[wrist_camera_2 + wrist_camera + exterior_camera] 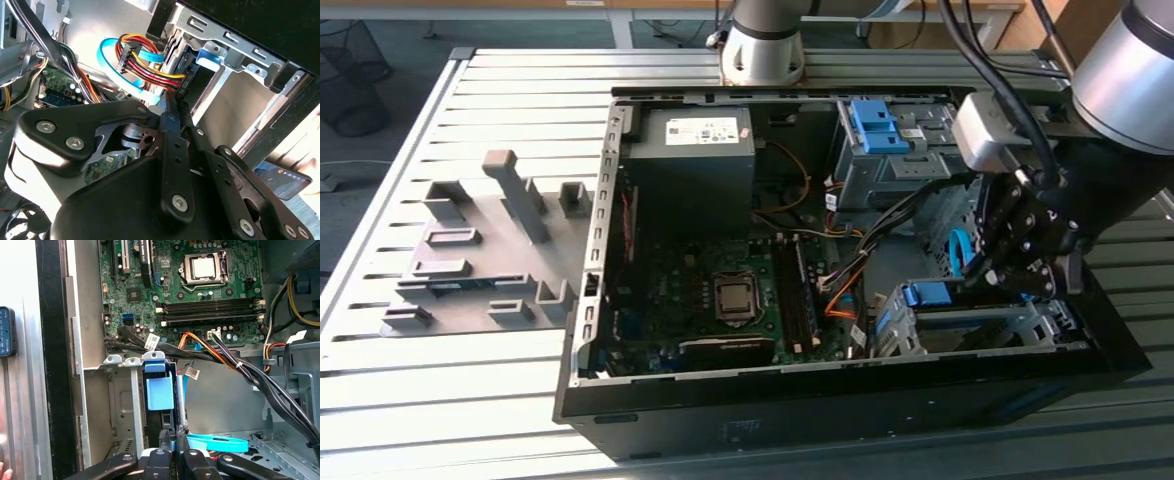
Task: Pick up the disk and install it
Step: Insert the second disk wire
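blue-railed disk (160, 390) seated in drive cage (122, 405); pincer (175, 437) pressed together beside it.

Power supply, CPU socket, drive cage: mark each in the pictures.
power supply (690, 150): exterior view, on its grey top face.
CPU socket (205, 267): first wrist view, on the silver chip in its middle.
drive cage (987, 328): exterior view, on its metal frame near the case front.
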